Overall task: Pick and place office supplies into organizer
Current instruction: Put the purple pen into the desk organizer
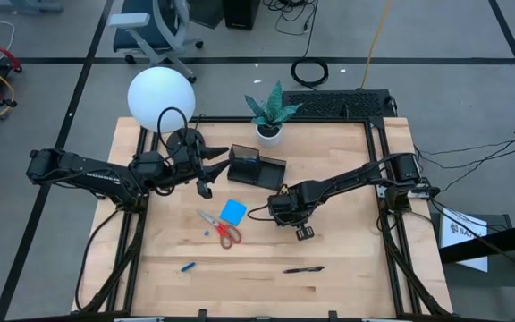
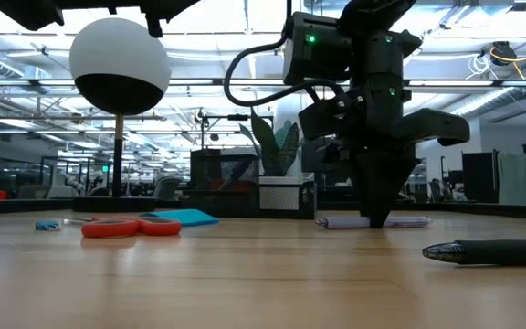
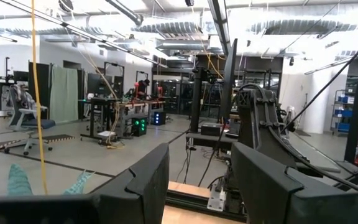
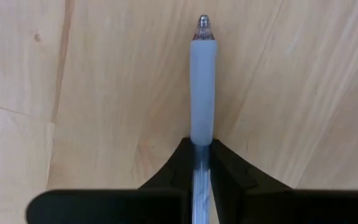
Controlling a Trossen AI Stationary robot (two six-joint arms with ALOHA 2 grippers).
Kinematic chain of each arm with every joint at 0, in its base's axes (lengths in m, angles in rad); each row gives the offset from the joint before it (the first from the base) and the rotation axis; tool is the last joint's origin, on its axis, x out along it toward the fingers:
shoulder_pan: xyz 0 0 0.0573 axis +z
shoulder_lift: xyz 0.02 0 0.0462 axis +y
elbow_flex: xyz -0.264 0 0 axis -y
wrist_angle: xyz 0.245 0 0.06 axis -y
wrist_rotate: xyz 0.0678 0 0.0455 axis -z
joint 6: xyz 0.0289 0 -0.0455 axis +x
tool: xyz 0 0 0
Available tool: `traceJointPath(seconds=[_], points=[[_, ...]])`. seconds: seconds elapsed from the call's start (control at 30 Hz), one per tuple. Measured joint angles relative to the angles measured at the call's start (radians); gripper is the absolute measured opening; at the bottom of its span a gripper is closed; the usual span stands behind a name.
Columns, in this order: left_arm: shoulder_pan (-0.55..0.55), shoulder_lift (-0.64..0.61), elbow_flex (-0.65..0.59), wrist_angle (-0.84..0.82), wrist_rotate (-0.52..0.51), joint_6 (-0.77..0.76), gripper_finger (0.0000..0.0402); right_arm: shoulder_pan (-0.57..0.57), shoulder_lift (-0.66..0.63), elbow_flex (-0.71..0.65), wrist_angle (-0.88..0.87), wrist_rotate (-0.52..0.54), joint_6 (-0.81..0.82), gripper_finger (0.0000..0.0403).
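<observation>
Pinching a grey pen between its two dark fingers, my right gripper is down at the wooden table, just past centre toward three o'clock in the high view. In the right wrist view the jaws are clamped on the pen's barrel, and its grey grip and metal tip stick out ahead of them over the bare wood. In the low view the pen lies flat on the table, poking out on both sides of the fingertips.

From there, the black organizer sits near, at about eleven o'clock of that gripper, with the white plant pot just beyond it at twelve. The bright blue note pad lies at nine o'clock of the gripper, and the red-handled scissors are just beside the pad, at its seven o'clock. A tiny blue piece rests farther out toward eight o'clock, and a black pen lies at six o'clock, well apart from the rest.

My left gripper hangs at nine o'clock of the organizer, raised off the table, its fingers spread with nothing between them. The white globe lamp stands at its eleven o'clock.
</observation>
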Motion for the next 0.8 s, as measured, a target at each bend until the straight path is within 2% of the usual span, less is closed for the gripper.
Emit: traceJointPath(seconds=[0.43,0.63,0.8], points=[[0.000,0.000,0.000,0.000,0.000,0.001,0.0179,0.014,-0.125,-0.005,0.023,0.017,-0.022,0.0021],[0.000,0.000,0.000,-0.001,0.000,0.001,0.0180,0.029,-0.175,-0.004,0.103,0.079,-0.035,0.0021],[0.000,0.000,0.000,-0.004,0.000,0.001,0.0179,0.029,-0.208,-0.004,0.198,0.080,-0.018,0.0021]])
